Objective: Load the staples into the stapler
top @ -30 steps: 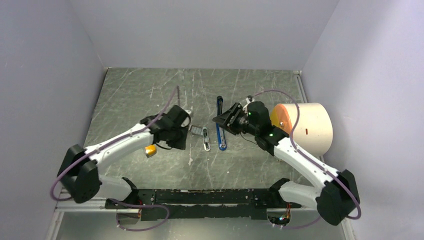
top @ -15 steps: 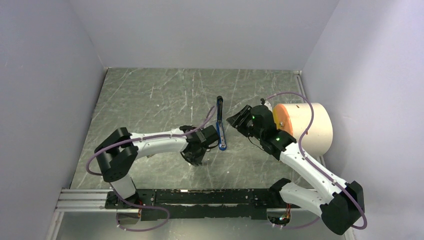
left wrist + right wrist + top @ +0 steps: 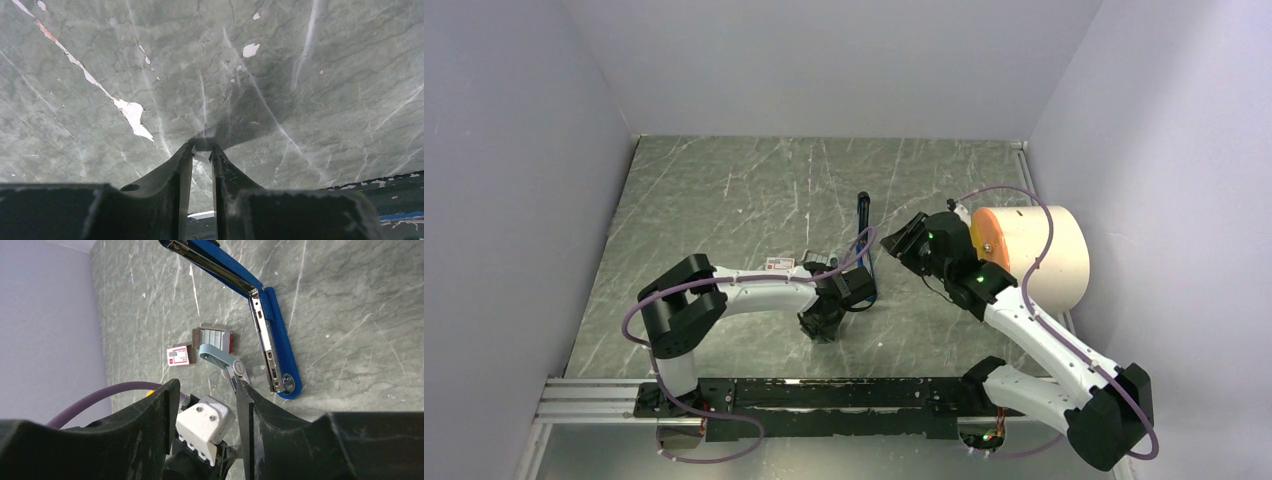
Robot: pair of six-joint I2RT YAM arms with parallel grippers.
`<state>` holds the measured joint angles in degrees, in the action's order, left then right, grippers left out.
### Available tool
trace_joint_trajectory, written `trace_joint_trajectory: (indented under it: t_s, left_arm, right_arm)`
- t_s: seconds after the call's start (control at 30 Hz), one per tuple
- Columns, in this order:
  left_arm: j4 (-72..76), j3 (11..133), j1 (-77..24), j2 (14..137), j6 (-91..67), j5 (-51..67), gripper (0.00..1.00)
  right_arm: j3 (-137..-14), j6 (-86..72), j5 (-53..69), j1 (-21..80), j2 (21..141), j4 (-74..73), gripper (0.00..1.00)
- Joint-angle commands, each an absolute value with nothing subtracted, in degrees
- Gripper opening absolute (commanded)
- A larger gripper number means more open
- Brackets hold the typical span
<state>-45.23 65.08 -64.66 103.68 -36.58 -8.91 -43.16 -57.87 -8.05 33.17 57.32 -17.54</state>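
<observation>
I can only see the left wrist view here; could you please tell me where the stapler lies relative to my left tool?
Observer: The stapler lies just beyond and to the right of the left tool, outside what your camera faces.
Operator: Thank you. Is it open?
Observer: Yes, the right wrist view shows it folded open, with the metal rail exposed.
Operator: And where is the right tool?
Observer: The right tool hovers open just right of the stapler, holding nothing.

Robot lab test cell, plain pale walls [image 3: 824,60] boxing in scuffed marbled table [image 3: 724,190], aluminium mounting rail [image 3: 584,405]
</observation>
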Motion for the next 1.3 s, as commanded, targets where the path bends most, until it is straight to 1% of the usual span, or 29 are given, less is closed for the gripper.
trace_joint_trajectory:
  t_s: [0.0,0.23,0.37,0.47,0.57,0.67,0.7,0.77,0.9,0.97,1.03,1.13,1.27]
  left_arm:
    - [-44.57,66.12,-65.64,104.8,-36.51,-8.71,0.28]
    - [-44.91,67.81,-65.67,103.93,-35.77,-8.1,0.48]
    - [-44.58,68.43,-65.49,101.53,-35.77,-9.19,0.52]
    - [-43.32,67.97,-64.88,97.65,-36.13,-10.97,0.56]
    - [-41.8,66.56,-62.99,92.11,-37.19,-14.4,0.58]
    - [-41.85,65.14,-61.62,84.94,-38.94,-24.45,0.58]
    - [-42.52,65.46,-61.61,82.74,-39.24,-28.54,0.58]
    - [-43.09,66.72,-61.61,78.01,-38.92,-35.55,0.59]
    - [-39.28,67.29,-61.61,68.61,-36.49,-45.75,0.61]
    - [-36.74,65.89,-61.55,64.12,-35.33,-49.97,0.62]
    - [-36.03,64.67,-61.52,60.03,-35.55,-54.1,0.63]
    - [-34.68,63.08,-61.52,53.83,-35.32,-57.89,0.64]
    - [-31.44,61.04,-61.5,47.94,-32.48,-59.9,0.65]
  right_arm:
    - [-42.36,-58.32,-10.87,32.94,54.86,-18.26,0.49]
    - [-43.16,-57.57,-10.71,32.96,55.97,-19.77,0.49]
    - [-43.36,-57.05,-10.52,32.96,56.3,-20.47,0.49]
    - [-44.21,-56.13,-10.66,32.96,56.91,-21.77,0.49]
    - [-45.27,-55.26,-10.25,33.09,58.27,-23.54,0.51]
    - [-45.83,-55.67,-10.28,34.14,59.55,-24.83,0.54]
    - [-46.03,-56.02,-10.54,34.94,60.04,-25.15,0.57]
    - [-46.86,-57.02,-11.94,37.67,61.43,-26.12,0.61]
    - [-49.89,-61.65,-19.73,48.52,66.18,-30.33,0.67]
    - [-50.89,-64.74,-21.2,52.37,69.4,-31.37,0.68]
    - [-51.08,-68.44,-20.65,55.17,72.44,-31.0,0.66]
    - [-50.93,-73.62,-17.55,57.94,77.72,-28.5,0.57]
    - [-53.84,-79.24,-16.79,61.83,85.57,-29.11,0.53]
